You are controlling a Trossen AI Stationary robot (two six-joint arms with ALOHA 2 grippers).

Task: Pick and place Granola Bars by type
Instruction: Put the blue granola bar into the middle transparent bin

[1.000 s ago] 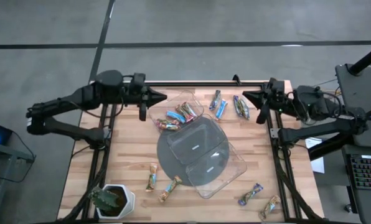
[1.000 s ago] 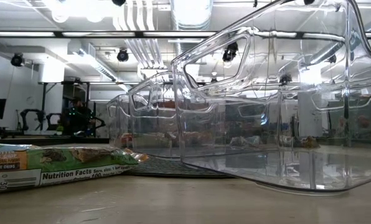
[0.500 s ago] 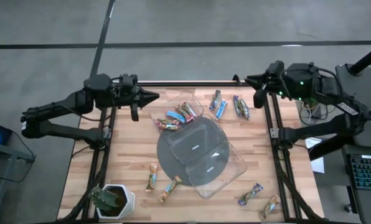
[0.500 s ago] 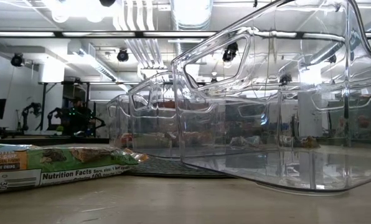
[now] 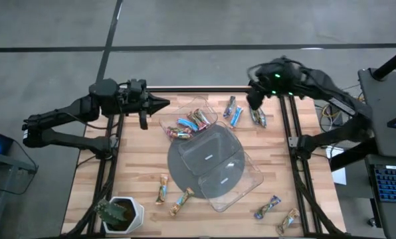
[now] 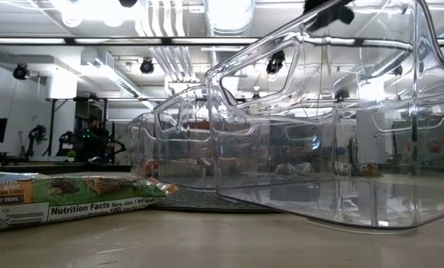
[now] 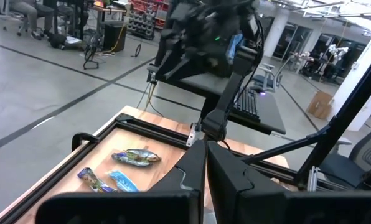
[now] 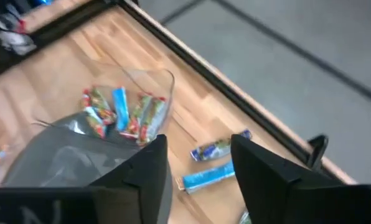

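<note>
Right gripper (image 5: 253,101) hangs with its fingers (image 8: 149,163) spread apart and nothing between them, above the far right part of the table (image 5: 141,172). Directly below and just beside it lie four loose Granola Bars: a green one (image 5: 258,115) and another nearest, then a blue one (image 5: 236,116) and another (image 5: 229,105) a little farther. Beyond those, a clear tray (image 5: 188,119) already holds several mixed bars (image 5: 185,126). To do this step well, I would lower straight over one bar, line the fingers across its short width, and close only once both tips flank the wrapper. Left gripper (image 5: 163,103) waits shut across the tray. Half a second back, the right arm sat off the table's edge; now it reaches inward, fingers wider.
</note>
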